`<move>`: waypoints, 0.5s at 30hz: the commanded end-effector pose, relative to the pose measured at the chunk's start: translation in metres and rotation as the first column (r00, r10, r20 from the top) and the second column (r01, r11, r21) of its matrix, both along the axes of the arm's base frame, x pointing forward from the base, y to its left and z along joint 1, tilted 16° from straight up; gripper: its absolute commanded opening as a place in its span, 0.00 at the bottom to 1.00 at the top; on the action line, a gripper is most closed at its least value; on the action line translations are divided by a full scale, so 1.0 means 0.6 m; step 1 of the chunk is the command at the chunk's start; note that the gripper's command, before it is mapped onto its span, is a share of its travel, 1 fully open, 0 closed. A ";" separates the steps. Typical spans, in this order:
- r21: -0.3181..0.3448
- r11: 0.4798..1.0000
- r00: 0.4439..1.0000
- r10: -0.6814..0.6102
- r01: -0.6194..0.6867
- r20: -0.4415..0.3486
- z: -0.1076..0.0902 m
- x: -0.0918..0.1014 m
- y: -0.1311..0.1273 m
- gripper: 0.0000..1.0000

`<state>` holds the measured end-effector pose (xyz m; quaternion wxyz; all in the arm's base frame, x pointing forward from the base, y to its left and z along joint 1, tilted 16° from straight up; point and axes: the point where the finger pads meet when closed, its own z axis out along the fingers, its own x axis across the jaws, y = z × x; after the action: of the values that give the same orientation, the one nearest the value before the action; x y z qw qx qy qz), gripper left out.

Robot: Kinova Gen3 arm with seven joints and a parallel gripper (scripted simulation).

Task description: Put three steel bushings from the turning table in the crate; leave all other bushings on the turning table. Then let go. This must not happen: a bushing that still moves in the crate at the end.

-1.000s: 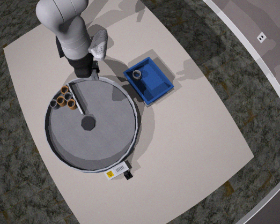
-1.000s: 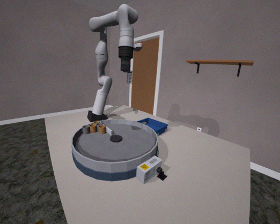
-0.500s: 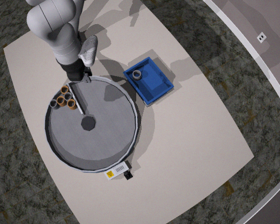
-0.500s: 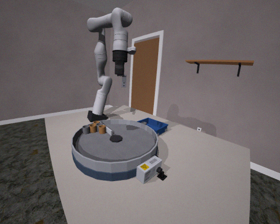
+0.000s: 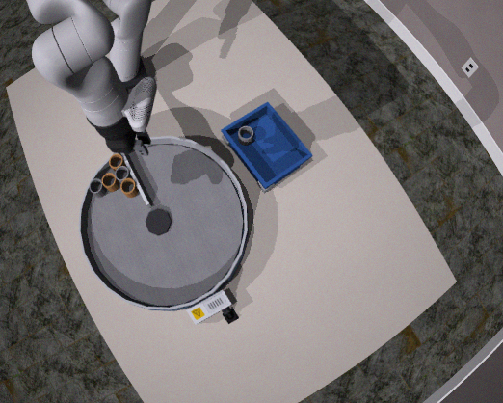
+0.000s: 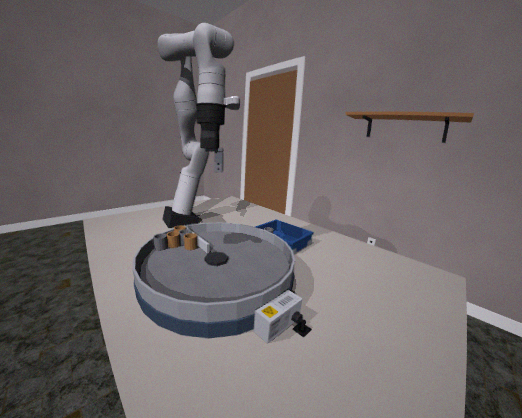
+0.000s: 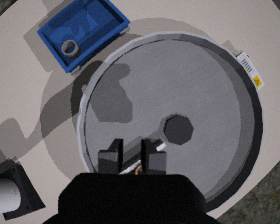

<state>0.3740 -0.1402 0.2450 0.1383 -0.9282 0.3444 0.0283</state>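
Note:
The blue crate [image 5: 290, 129] [image 6: 303, 242] [image 7: 52, 51] holds one grey steel bushing [image 5: 247, 142] [image 7: 76, 49] in a corner. On the round turning table [image 5: 176, 260] [image 6: 253, 272] [image 7: 206, 80], one steel bushing [image 5: 99, 194] [image 6: 161, 243] stands at the outer end of a tight group. Another steel bushing [image 5: 123, 179] stands among three orange bushings, near the straight bar; it is mostly hidden in the exterior view. My gripper [image 5: 142, 144] [image 6: 210, 150] [image 7: 132, 150] is partly open and empty, pointing down high above the table's rim near the group.
Three orange bushings [image 5: 128, 194] [image 6: 190, 242] crowd the steel ones; part of one shows between my fingers far below in the wrist view. A straight white-edged bar [image 5: 140, 187] [image 6: 203, 244] runs beside the group towards the dark hub [image 5: 158, 222] [image 6: 216, 258] [image 7: 178, 129]. A raised wall rings the turning table.

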 end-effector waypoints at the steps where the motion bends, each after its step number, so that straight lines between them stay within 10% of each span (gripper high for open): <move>1: -0.001 1.000 1.000 -0.014 0.014 -0.004 -0.027 -0.012 -0.018 0.45; 4: 0.001 0.999 0.999 -0.036 0.036 -0.011 -0.071 -0.032 -0.044 0.45; 15: 0.001 0.999 0.999 -0.036 0.036 -0.011 -0.071 -0.032 -0.044 0.45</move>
<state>0.3544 -0.1626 0.2043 0.1393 -0.9200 0.3647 0.0347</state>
